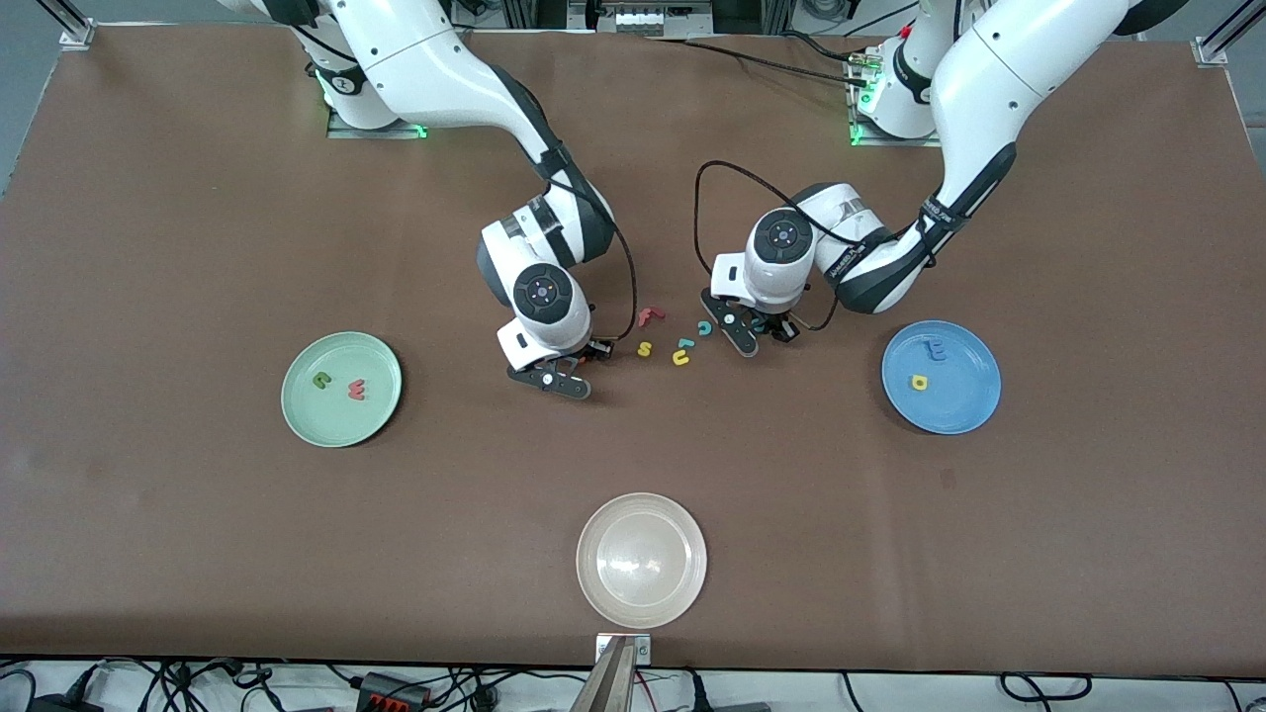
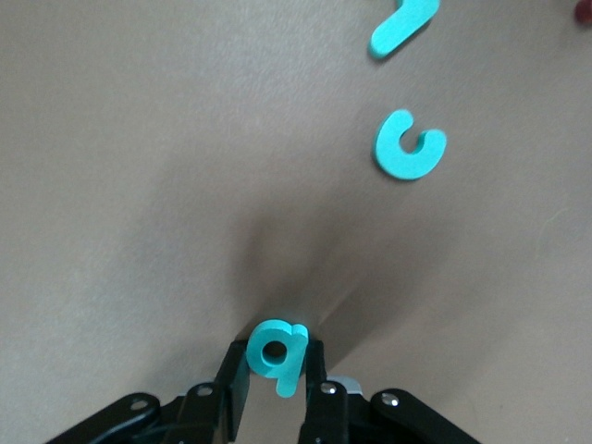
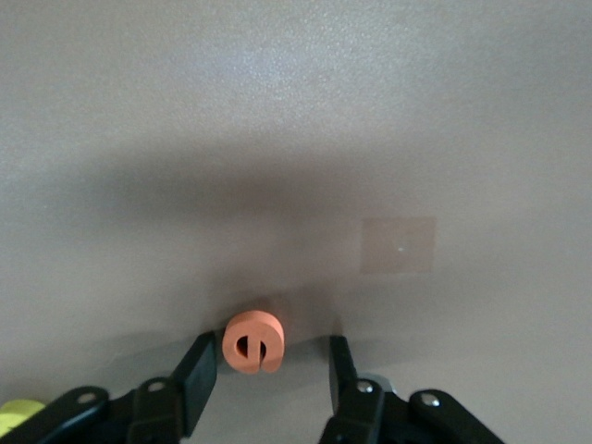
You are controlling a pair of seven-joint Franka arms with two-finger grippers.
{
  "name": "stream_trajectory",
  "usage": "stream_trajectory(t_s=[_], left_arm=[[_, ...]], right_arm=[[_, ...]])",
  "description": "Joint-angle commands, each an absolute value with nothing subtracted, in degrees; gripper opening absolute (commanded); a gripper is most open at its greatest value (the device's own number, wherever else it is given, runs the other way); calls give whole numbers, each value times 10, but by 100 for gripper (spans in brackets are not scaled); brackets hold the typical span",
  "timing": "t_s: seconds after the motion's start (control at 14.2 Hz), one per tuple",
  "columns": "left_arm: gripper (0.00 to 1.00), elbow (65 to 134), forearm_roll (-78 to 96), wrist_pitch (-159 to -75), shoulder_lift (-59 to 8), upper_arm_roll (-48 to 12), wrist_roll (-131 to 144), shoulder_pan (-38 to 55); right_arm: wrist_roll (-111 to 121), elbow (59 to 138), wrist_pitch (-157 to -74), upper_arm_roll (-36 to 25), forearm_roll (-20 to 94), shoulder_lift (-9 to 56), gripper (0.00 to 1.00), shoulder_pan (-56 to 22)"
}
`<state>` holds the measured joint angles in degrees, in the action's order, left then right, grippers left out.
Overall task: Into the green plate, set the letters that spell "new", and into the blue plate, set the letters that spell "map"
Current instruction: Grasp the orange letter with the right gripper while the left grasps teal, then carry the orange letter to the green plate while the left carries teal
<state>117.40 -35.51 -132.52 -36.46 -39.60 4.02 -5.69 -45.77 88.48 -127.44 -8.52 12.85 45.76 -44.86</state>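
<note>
My left gripper (image 2: 277,370) is shut on the teal "p" (image 2: 277,354), low at the table between the loose letters and the blue plate (image 1: 954,407). That plate holds the blue "m" (image 1: 935,349) and the yellow "a" (image 1: 920,382). My right gripper (image 3: 268,370) stands open around the orange "e" (image 3: 252,340), which lies on the table closer to one finger (image 3: 194,375). The green plate (image 1: 341,425), toward the right arm's end, holds the dark green "n" (image 1: 321,379) and the pinkish-red "w" (image 1: 357,391).
Between the two grippers lie a red "f" (image 1: 650,316), a yellow "s" (image 1: 645,348), a teal "c" (image 1: 704,327), another teal piece (image 1: 684,343) and a yellow "u" (image 1: 680,358). A whitish-beige plate (image 1: 641,560) sits near the table's front edge.
</note>
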Motion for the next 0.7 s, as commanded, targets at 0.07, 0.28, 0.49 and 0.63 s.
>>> stream_trajectory(t_s=[0.07,0.28,0.49,0.63], left_arm=[[9,1127,-367,-1182,-308,-408,33,-66],[9,1065,-367,-1066,-300,-407,29,-85],[9,1041,-368,-1048,-314,-395,-7,-147],[9,1032,-367,-1052,-339,-395,-18,-198]], right_arm=[[-457,875,-1270,-90,136,463,51,-452],[-458,875,-1271,-91,138,462,23,-448],[-454,875,-1271,-92,131,458,5,-441],[-411,876,-1262,-97,132,447,5,-426]])
